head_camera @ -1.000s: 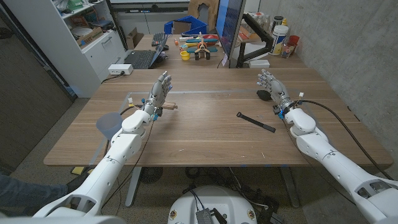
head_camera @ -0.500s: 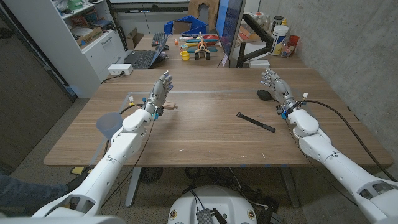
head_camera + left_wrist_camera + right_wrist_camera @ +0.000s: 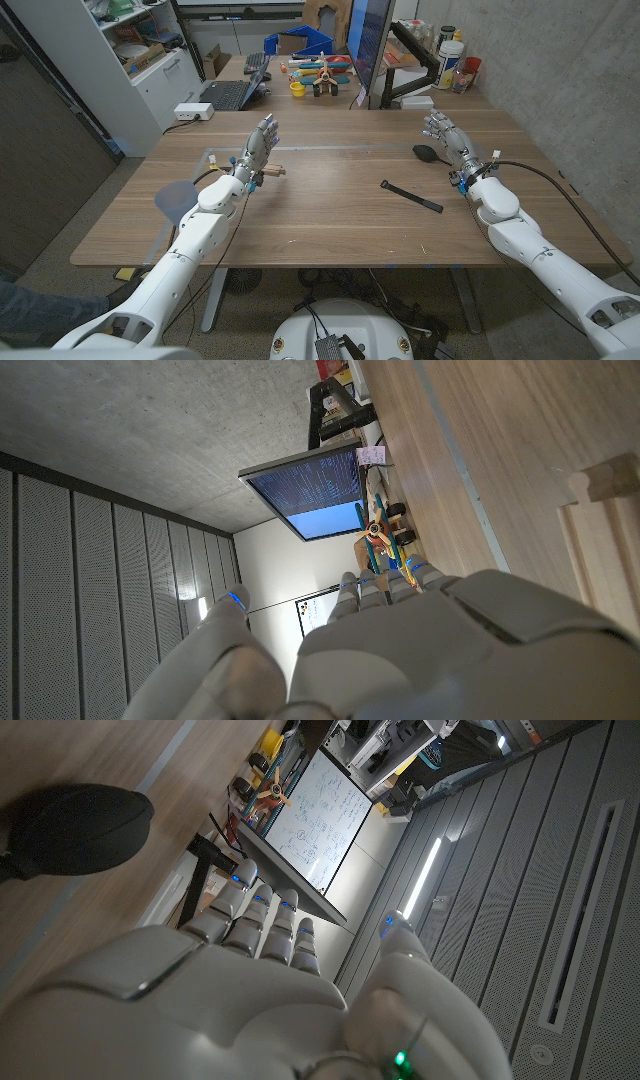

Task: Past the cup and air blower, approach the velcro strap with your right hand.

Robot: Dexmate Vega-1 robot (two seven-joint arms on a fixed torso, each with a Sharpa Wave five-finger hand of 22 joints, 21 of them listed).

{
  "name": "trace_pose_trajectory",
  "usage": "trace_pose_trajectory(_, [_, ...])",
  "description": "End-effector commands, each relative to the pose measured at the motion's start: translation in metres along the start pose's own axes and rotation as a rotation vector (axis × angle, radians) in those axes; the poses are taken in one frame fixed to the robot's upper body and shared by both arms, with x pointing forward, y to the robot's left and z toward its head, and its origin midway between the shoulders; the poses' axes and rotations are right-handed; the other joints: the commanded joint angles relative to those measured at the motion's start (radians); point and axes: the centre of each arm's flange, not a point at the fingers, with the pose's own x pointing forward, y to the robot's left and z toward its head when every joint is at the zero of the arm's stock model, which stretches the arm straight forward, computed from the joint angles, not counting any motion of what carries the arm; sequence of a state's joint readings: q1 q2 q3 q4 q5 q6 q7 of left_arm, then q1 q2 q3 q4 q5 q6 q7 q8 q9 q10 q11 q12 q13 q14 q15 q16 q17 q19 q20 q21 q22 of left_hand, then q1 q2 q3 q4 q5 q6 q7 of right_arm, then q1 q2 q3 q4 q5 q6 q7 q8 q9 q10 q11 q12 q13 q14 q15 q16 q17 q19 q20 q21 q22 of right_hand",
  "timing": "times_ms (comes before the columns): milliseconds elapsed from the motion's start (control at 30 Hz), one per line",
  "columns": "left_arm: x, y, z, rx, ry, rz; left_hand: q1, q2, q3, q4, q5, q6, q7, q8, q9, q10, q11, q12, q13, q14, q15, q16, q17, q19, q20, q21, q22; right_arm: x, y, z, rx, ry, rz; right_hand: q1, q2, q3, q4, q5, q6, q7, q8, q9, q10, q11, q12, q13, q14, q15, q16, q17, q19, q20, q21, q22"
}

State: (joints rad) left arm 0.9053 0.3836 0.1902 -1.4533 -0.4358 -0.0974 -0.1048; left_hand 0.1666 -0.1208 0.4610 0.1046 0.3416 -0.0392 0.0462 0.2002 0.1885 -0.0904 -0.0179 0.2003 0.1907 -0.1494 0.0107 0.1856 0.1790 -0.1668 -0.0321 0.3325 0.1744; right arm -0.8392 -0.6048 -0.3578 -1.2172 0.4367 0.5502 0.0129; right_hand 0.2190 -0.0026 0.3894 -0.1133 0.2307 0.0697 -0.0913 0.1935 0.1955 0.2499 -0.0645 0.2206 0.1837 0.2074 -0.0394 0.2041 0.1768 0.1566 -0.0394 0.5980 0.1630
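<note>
Now your right hand (image 3: 443, 133) hangs empty with fingers spread beside the air blower (image 3: 424, 153), while the velcro strap (image 3: 411, 196), likely light and limp, lies flat mid-table, best pinched near one end.

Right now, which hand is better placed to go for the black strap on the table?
The right hand. It hangs open on the strap's side of the table, beside the black blower; the left hand is across the table, farther off.
</note>
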Motion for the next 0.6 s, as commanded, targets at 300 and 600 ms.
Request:
trace_pose_trajectory(300, [0.0059,-0.0038,0.0013,0.003,0.011,-0.013,0.005,0.005,-0.006,0.001,0.005,0.013,0.003,0.005,0.001,-0.002,0.001,0.005,0.003,-0.006,-0.003,0.003,0.004,-0.074,-0.008,-0.006,0.004,-0.0118,-0.0006,-0.003,-0.043,-0.017,-0.001,0.0,-0.001,-0.001,-0.001,0.012,0.014,-0.016,0.008,0.003,0.007,-0.016,0.007,0.003,0.014,-0.058,-0.003,0.005,0.013,-0.045,-0.013,0.003])
trace_pose_trajectory(600, [0.0082,-0.0063,0.0008,0.006,0.016,-0.016,0.005,0.005,-0.008,0.001,0.006,0.015,0.003,0.005,0.001,-0.003,0.0,0.005,0.003,-0.008,-0.002,0.002,0.004,-0.075,-0.007,-0.01,0.004,-0.0163,-0.0013,-0.0022,-0.061,-0.028,0.006,-0.006,-0.004,-0.004,0.001,0.016,0.016,-0.023,0.009,0.003,0.012,-0.029,0.008,0.003,0.02,-0.062,-0.003,0.006,0.022,-0.048,-0.02,0.003])
